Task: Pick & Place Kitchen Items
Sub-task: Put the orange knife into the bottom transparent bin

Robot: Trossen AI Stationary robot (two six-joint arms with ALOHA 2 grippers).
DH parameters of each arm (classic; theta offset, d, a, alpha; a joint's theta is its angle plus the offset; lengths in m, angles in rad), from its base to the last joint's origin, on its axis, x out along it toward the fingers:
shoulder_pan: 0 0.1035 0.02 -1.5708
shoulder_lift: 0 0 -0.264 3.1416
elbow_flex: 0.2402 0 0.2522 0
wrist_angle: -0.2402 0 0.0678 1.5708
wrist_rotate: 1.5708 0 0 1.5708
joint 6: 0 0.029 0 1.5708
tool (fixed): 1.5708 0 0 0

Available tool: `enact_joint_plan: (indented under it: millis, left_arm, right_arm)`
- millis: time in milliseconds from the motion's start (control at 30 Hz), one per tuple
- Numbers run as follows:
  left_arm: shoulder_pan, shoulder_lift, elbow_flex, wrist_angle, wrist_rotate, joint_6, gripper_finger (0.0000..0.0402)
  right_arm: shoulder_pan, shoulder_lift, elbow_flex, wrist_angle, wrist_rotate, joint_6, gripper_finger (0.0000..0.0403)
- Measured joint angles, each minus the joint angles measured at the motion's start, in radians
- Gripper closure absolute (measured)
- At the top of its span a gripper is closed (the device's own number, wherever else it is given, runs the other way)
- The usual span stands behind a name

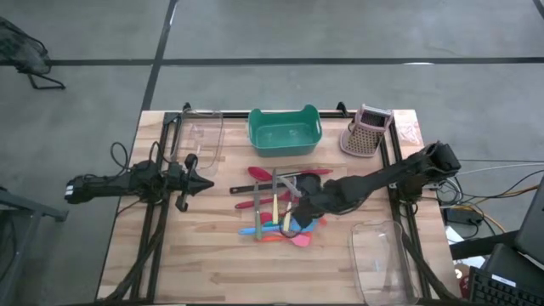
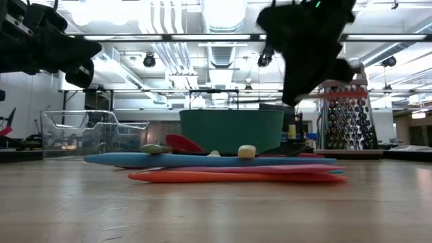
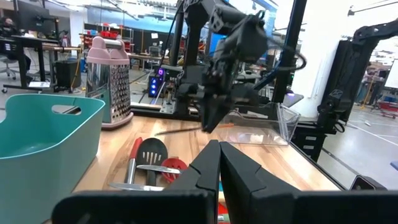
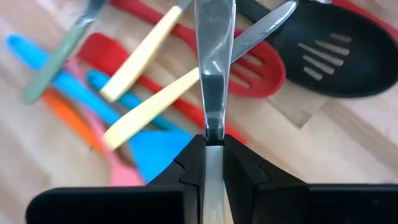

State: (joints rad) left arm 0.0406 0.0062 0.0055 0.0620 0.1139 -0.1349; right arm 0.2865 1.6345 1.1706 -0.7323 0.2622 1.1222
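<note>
The kitchen items (image 1: 276,208) lie in a loose pile at the table's middle: red and black slotted turners (image 4: 323,56), blue, pink and orange spatulas (image 2: 202,160), and pale-handled metal pieces (image 4: 146,106). My right gripper (image 1: 302,208) hangs above the pile's right side, shut on a slim metal utensil (image 4: 214,56). The low view shows it raised off the table (image 2: 300,94). My left gripper (image 1: 204,185) waits shut at the table's left, pointing level toward the pile (image 3: 219,163). My right gripper pinches the metal utensil's handle, just below the blade, between its two fingers (image 4: 239,162). They come slanting down from the table's right side, and the blade runs on straight out past the fingertips. The utensil passes above the pile; its far end lies outside the wrist view.
A teal tub (image 1: 285,129) stands at the far middle, with a pinkish box grater (image 1: 367,132) to its right. One clear plastic container (image 1: 200,136) sits at the far left and another (image 1: 382,255) at the near right. Bare wood (image 1: 212,263) lies in front of the pile.
</note>
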Motion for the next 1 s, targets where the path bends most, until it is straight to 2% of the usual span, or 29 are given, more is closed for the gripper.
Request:
enact_joint_plan:
  millis: [100,300,600,900,1000]
  left_arm:
    - [0.000,0.001,0.000,-0.002,0.000,0.000,0.0387]
    - [0.000,0.001,0.000,-0.003,0.000,0.000,0.0387]
    - [0.000,0.003,0.000,-0.003,0.000,0.000,0.0387]
    - [0.000,0.003,0.000,-0.003,0.000,0.000,0.0387]
    - [0.000,0.003,0.000,-0.004,0.000,0.000,0.0387]
  right_arm:
    - [0.047,-0.049,-0.002,-0.005,0.000,0.017,0.0370]
    - [0.180,-0.129,-0.002,-0.063,0.001,0.183,0.0370]
    - [0.473,-0.215,-0.003,-0.154,0.006,0.315,0.0370]
    - [0.736,-0.234,-0.003,-0.320,0.055,0.784,0.0370]
    - [0.801,-0.216,-0.003,-0.340,0.054,0.882,0.0369]
